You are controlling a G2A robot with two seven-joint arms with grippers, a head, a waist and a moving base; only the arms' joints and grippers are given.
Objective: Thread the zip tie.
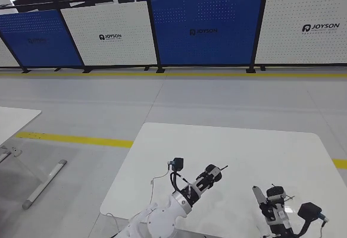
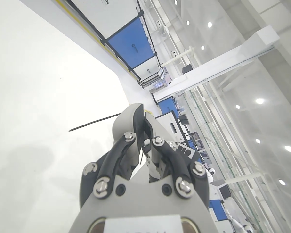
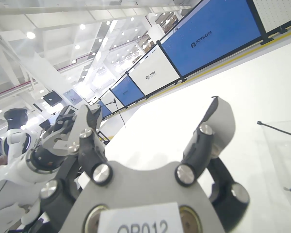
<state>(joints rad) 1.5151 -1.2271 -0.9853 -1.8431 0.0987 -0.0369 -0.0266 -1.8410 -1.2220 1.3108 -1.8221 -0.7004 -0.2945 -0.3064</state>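
The left gripper point(image 2: 144, 116) is clamped on the zip tie point(image 2: 94, 123) and holds it above the near part of the table point(image 2: 38, 61), pointed end sticking out free. The right gripper point(image 3: 155, 109) stands wide and empty. The tie looks picked up; the threading is not yet done.

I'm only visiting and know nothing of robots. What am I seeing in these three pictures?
This is a two-armed robot at a white table. One picture looks down from a camera above its arms; the other two come from a camera on each wrist. The left arm's fingers are closed on a thin black zip tie, its tail sticking out over the table. The right arm's fingers are spread open, holding nothing. Another thin black strip shows near them, perhaps a second tie.
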